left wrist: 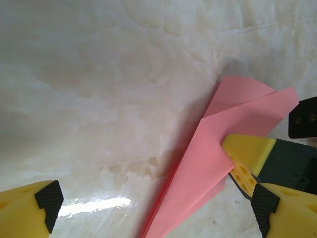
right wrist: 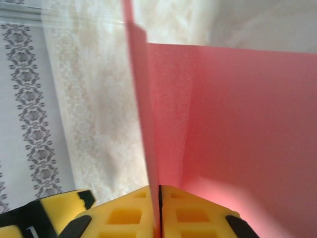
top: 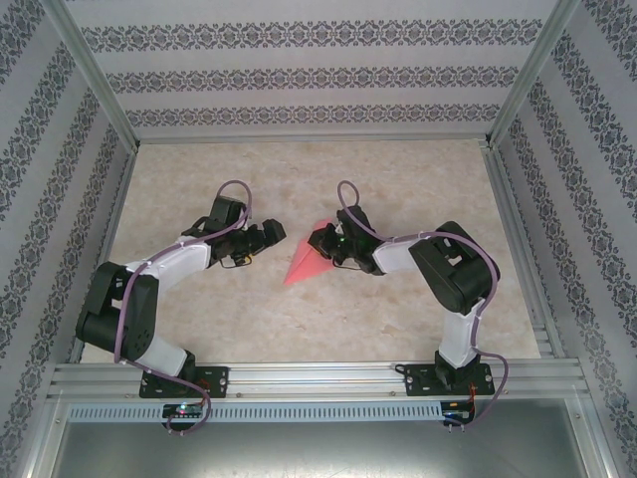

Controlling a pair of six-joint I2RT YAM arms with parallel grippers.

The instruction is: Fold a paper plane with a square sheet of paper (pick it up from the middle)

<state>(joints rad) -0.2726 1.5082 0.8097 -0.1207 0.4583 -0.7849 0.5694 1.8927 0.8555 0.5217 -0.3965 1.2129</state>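
Observation:
The pink square sheet of paper is folded into a slim pointed paper plane (top: 307,259), which lies mid-table with its nose toward the near left. My right gripper (top: 334,245) is shut on its wide tail end. In the right wrist view the yellow fingers (right wrist: 133,215) pinch an upright fold of the plane (right wrist: 237,124). My left gripper (top: 271,235) hovers open just left of the plane. In the left wrist view the plane (left wrist: 213,163) runs between the wide-apart left fingertips (left wrist: 48,198), touching neither, and a right finger (left wrist: 247,151) presses on the paper.
The marble-patterned tabletop (top: 199,319) is walled by patterned panels on three sides, with an aluminium rail (top: 318,376) along the near edge. Both arms are bent inward toward the centre, leaving bare table behind and at the sides.

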